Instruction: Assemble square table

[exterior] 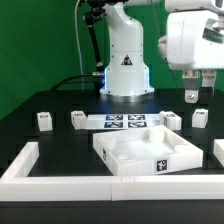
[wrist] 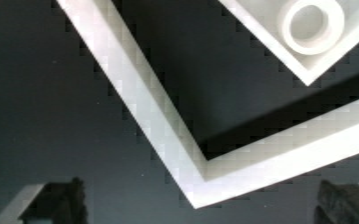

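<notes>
The white square panel (exterior: 145,152) with a raised rim lies on the dark table in front of the robot base. Several short white legs with tags stand behind it: two on the exterior view's left (exterior: 44,121) (exterior: 78,119) and two on its right (exterior: 171,120) (exterior: 199,118). My gripper (exterior: 197,93) hangs open and empty above the white border wall's corner, well clear of the table. In the wrist view my gripper (wrist: 201,202) is open, with dark fingers (wrist: 51,202) at both sides. A panel corner with a round hole (wrist: 311,24) shows there.
The white L-shaped border wall (exterior: 60,181) runs along the front and both sides. Its corner (wrist: 190,160) lies under my gripper in the wrist view. The marker board (exterior: 125,123) lies between the legs. The robot base (exterior: 125,60) stands at the back.
</notes>
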Motion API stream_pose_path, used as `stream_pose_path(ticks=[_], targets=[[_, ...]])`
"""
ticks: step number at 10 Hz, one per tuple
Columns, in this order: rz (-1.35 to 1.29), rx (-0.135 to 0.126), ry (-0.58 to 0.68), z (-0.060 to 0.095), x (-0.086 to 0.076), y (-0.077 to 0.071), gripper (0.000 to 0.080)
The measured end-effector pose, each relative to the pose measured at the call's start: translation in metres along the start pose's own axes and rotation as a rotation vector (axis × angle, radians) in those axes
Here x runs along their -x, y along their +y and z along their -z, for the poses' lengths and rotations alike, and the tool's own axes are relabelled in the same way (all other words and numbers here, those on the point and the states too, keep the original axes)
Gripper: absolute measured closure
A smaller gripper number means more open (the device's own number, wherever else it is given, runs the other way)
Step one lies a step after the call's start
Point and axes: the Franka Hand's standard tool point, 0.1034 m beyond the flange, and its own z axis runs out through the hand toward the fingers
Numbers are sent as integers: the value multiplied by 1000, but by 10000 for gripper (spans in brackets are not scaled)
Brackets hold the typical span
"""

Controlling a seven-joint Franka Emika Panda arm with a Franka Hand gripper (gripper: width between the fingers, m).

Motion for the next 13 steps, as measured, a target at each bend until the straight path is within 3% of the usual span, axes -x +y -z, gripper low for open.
stream_pose_path(ticks=[6,7,8,9,10,13], targets=[[-1,-1,0,0,1,0,150],[149,-3,-11,3,19,0,150],[231,2,-19,8,58,-7,150],[337,-16,-32,5,82,-14,150],[447,-14,-27,0,93,-16,150],[520,-22,-33,-2,95,-17,150]])
